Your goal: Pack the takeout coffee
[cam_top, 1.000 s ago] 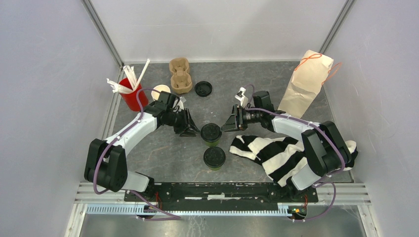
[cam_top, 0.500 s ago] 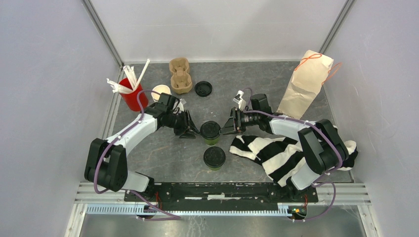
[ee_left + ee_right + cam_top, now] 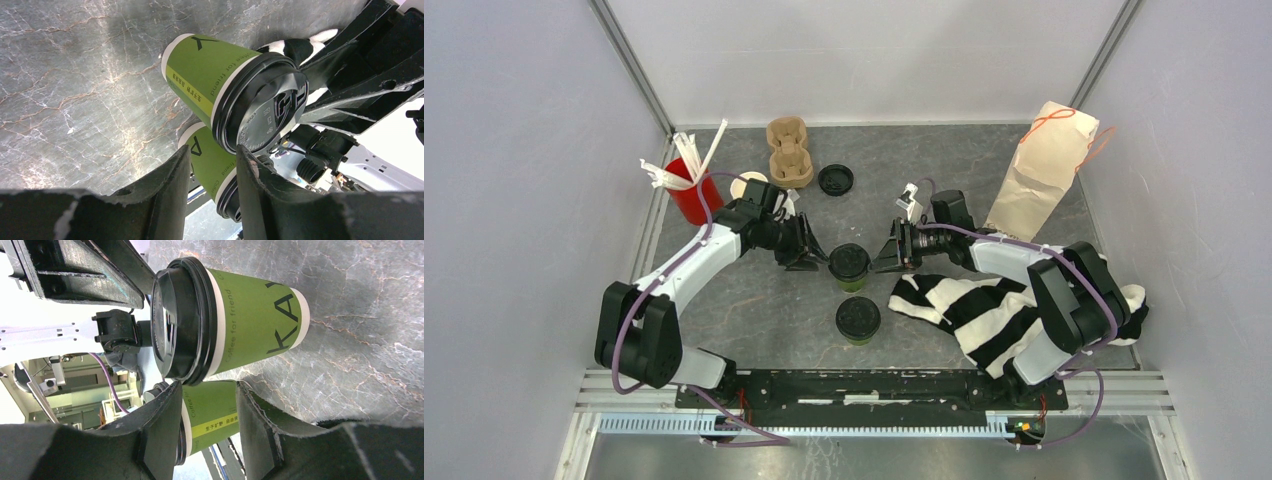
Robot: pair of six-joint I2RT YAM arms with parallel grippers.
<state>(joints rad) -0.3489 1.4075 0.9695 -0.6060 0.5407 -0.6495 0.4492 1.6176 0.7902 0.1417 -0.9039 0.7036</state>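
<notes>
A grey marbled desk between pale walls lies under me, and on it stand two green coffee cups with black lids. One cup sits right between my left gripper and my right gripper, and the second cup stands just behind that spot, toward my bases. Both grippers have their fingers apart with nothing clamped, each pointing at the cup from its own side and very near it, while a striped cloth lies just below my right gripper.
</notes>
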